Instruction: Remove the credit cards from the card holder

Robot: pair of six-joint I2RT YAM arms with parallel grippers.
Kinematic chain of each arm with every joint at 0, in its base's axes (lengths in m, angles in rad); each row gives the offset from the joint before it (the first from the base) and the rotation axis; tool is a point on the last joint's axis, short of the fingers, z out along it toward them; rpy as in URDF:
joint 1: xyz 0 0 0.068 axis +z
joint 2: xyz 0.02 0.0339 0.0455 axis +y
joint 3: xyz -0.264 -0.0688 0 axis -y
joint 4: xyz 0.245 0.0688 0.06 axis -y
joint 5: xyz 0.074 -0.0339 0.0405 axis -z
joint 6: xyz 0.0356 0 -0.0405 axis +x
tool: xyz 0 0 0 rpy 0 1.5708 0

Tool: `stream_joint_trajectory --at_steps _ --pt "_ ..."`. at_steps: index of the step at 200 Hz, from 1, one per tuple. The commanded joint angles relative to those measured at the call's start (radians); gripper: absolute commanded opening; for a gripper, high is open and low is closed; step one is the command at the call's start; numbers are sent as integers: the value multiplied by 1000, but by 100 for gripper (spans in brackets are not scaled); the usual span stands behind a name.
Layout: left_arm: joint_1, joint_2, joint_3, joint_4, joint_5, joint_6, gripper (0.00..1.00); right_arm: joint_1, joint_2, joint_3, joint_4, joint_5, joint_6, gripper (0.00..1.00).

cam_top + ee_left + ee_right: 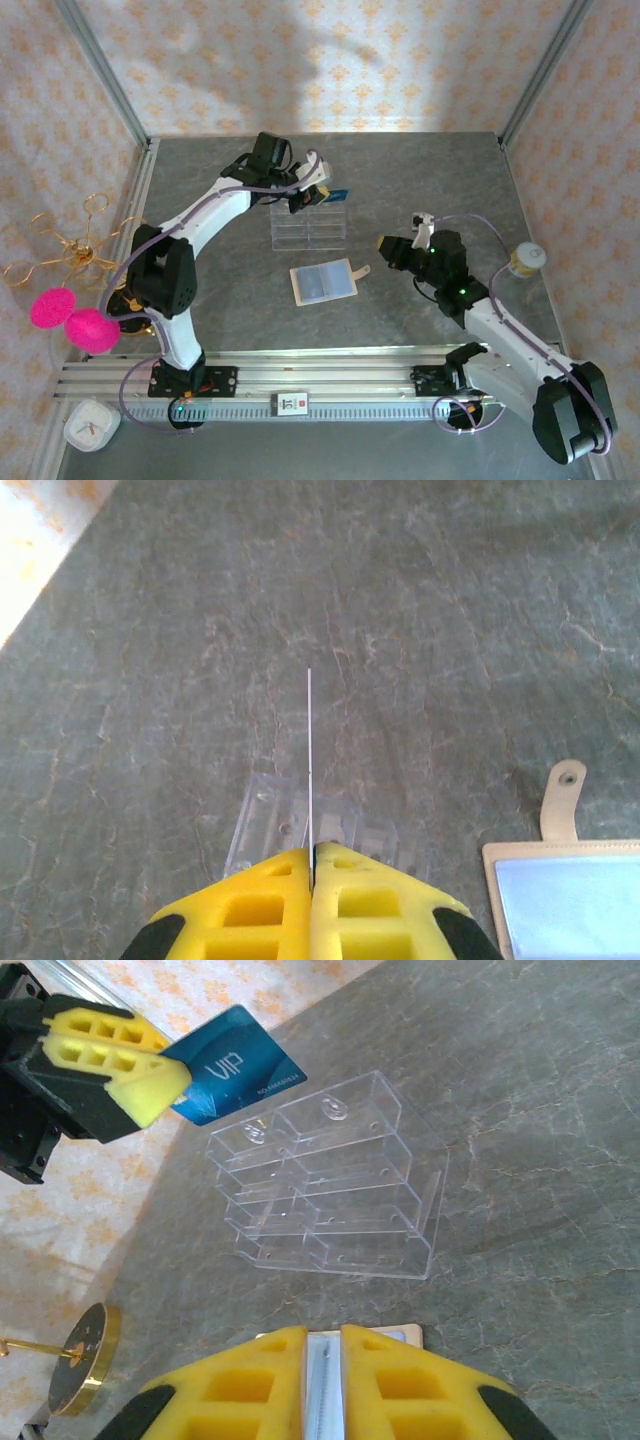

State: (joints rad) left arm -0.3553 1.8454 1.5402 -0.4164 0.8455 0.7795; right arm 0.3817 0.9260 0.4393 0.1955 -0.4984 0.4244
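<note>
Your left claw (312, 858) pinches a flat blue VIP credit card (235, 1065), seen edge-on from its own wrist and face-on from the right wrist. The beige folding card holder (323, 283) lies beside your right claw (322, 1335), which is partly open and empty.

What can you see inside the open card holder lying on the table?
The card holder lies open, showing a pale blue inner panel. Whether any cards remain tucked beneath it cannot be seen, because that panel covers the pockets.

Floral-patterned walls (330, 60) enclose a grey marbled table (230, 290).
</note>
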Motion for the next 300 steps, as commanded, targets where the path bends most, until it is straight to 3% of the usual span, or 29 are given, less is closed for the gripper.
stream_joint_trajectory --at_steps 1,88,190,300 --pt "27 52 87 -101 80 109 0 -16 21 60 5 -6 -18 16" --pt "36 166 133 -79 70 97 0 -28 69 101 -5 10 -26 16" --pt "48 150 134 9 98 34 0 -29 65 109 -16 13 -33 16" --pt "52 232 197 -91 101 84 0 -32 73 116 -23 22 -44 16"
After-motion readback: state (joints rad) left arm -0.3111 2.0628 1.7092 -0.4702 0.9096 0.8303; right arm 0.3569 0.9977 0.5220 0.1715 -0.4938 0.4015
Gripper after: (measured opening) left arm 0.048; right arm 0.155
